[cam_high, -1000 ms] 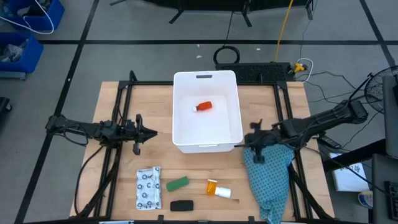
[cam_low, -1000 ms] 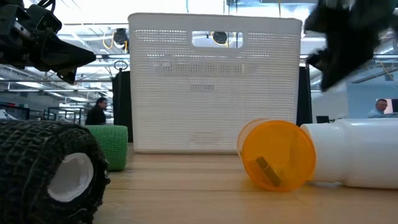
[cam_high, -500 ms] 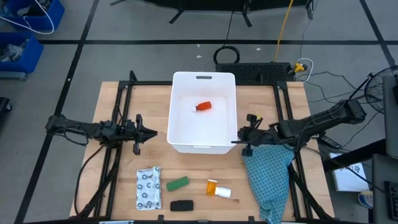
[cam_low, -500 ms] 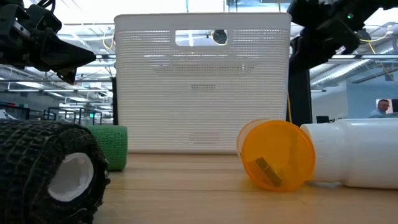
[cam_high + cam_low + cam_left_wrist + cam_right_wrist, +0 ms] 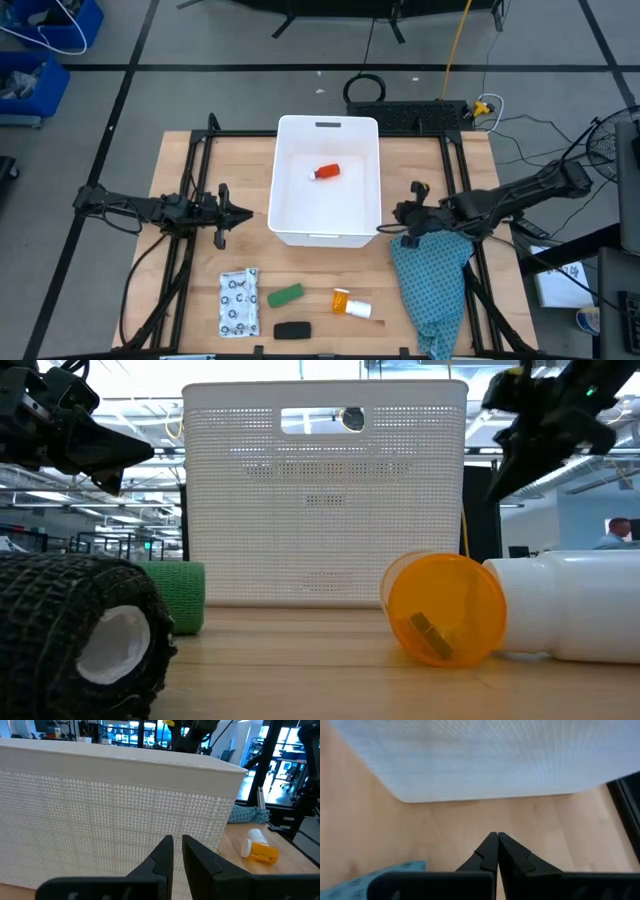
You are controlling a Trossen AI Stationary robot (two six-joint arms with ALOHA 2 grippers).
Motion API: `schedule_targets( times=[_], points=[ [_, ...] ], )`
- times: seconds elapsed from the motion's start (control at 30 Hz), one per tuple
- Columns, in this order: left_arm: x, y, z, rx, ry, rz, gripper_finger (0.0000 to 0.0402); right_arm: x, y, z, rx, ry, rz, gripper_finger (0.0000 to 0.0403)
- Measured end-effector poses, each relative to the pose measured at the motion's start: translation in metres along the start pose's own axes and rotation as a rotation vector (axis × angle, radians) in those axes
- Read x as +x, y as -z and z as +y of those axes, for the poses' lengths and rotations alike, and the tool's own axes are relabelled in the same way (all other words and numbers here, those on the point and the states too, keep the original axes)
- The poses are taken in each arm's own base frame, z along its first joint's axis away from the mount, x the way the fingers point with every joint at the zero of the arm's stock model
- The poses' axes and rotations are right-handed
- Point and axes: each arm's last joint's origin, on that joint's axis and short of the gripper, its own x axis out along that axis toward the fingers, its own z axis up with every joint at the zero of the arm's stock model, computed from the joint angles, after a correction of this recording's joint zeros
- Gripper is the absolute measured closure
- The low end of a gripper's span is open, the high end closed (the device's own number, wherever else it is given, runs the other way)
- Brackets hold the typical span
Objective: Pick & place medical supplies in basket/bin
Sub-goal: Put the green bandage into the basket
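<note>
The table [image 5: 180, 300] is a light wooden top on a black frame. The bin [image 5: 327, 182], a white tub with a handle slot in its far short rim, sits in the middle of it. One small red-and-white bottle [image 5: 328, 171] lies inside on the bin's floor.

A teal cloth [image 5: 432, 285] is spread at the right near corner of the table, drooping over the edge.

The left gripper [image 5: 243, 212] hangs left of the bin, pointing at its side wall; its fingers [image 5: 165, 856] are nearly together with a thin gap and hold nothing. The right gripper [image 5: 397, 214] sits at the bin's right near corner, just above the cloth's far edge, its jaws pressed fully together and empty. Whether it touches the bin wall is hard to judge from above.

Five supplies lie on the near part of the table, apart from the bin: a white packet [image 5: 238, 301] with dark dots, an orange vial [image 5: 351, 303] with a white cap, a white bottle, a green roll [image 5: 286, 295] and a black roll [image 5: 292, 330].
</note>
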Motion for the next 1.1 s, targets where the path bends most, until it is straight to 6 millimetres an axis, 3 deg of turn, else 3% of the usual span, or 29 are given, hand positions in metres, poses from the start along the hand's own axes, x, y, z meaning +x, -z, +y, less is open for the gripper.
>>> schedule_targets(
  times=[0.27,0.47,0.57,0.73,0.9,1.1],
  points=[
    [0.000,0.001,0.000,0.001,-0.001,0.006,0.0360,-0.047,0.000,-0.001,-0.064,-0.288,-0.266,0.0403],
    [0.000,0.003,0.000,0.005,-0.004,0.030,0.0360,-0.073,0.001,-0.014,-0.079,-0.326,-0.607,0.0403],
    [0.000,0.003,0.000,0.003,-0.004,0.031,0.0360,-0.070,0.007,-0.016,-0.076,-0.342,-0.710,0.0403],
    [0.000,0.003,0.000,0.004,-0.004,0.030,0.0360,-0.050,0.027,-0.013,-0.126,-0.404,-0.727,0.0403],
    [0.000,0.003,0.000,0.004,-0.004,0.031,0.0360,-0.044,0.039,-0.017,-0.108,-0.464,-0.827,0.0403],
    [0.000,0.004,0.001,0.012,-0.006,0.043,0.0360,-0.029,0.050,-0.017,-0.114,-0.404,-0.930,0.0403]
  ],
)
